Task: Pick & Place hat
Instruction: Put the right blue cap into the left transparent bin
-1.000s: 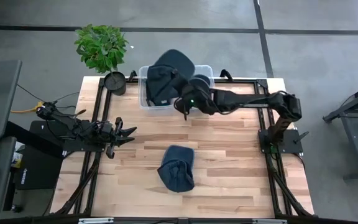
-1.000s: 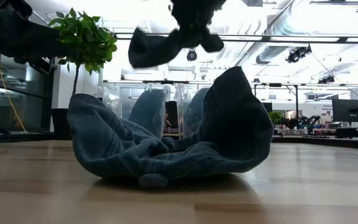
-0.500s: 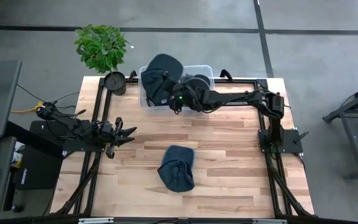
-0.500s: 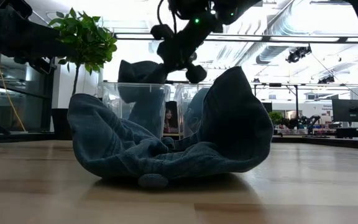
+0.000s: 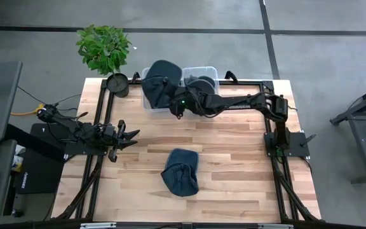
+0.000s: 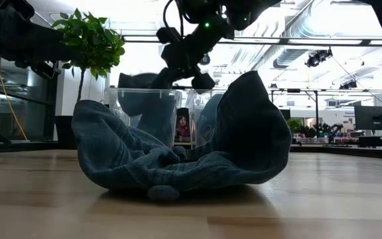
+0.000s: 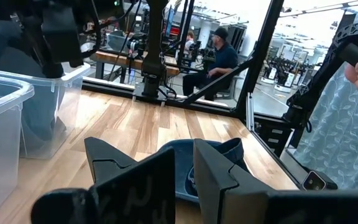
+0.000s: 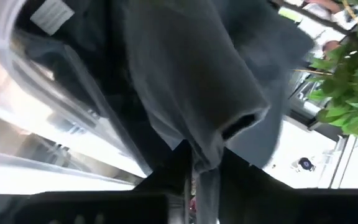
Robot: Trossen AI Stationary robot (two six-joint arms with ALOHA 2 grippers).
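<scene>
Overhead, the outstretched right gripper (image 5: 175, 107) pinches 1 hat (image 5: 158, 81) above the bin (image 5: 210, 71).

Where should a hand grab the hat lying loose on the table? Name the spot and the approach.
Probably best to take the blue hat on the raised fold at its higher end, coming straight down from above. The low view shows it slumped open, with two cloth walls standing up around a hollow, so a hand closing across one wall should catch fabric. The left hand sits nearer, open.

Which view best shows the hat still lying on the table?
The high view: the hat on the table shows whole, untouched. The low view shows it side-on, filling the frame; the left wrist view catches part; the right wrist view misses it.
</scene>
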